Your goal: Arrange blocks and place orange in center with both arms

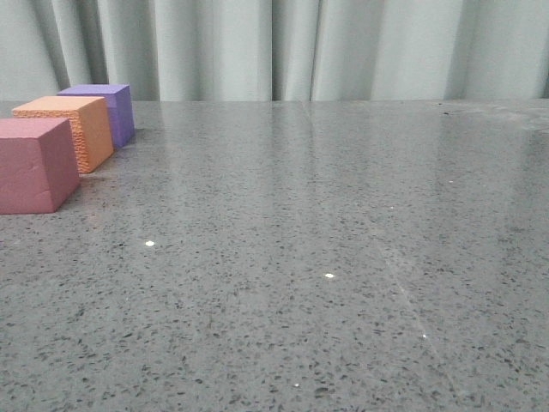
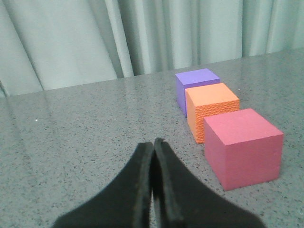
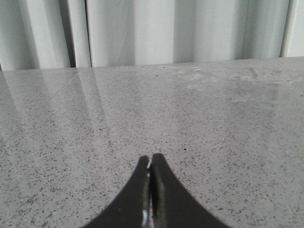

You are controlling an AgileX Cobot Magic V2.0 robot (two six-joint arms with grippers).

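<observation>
Both tools have their fingers pressed together with nothing between them. Left tool (image 2: 153, 142) hangs over bare speckled grey stone, its two black pointed fingers meeting tip to tip, and the row of cubes sits near it but apart from it, off to one side of the fingertips. Right tool (image 3: 150, 159) is likewise closed to a thin seam, and all its camera takes in is the grey surface (image 3: 199, 123) running back to a pale, pleated curtain (image 3: 142, 31); no cube shows there.

From the front, neither tool is in sight. The three blocks stand in a line at the far left of the surface (image 1: 326, 257), running away from the viewer toward the curtain (image 1: 283, 47). Nearest is the pink-red cube (image 1: 33, 165), cut off by the left edge of the picture. Behind it sits the orange cube (image 1: 73, 129), its pebbled side face turned to the light, and behind that the purple cube (image 1: 107, 107), closest to the curtain. So the orange one (image 2: 211, 109) is between the pink-red (image 2: 244, 147) and the purple (image 2: 197, 85), all three upright and flat on the stone. They stand very close; whether neighbours actually touch, I cannot tell.
</observation>
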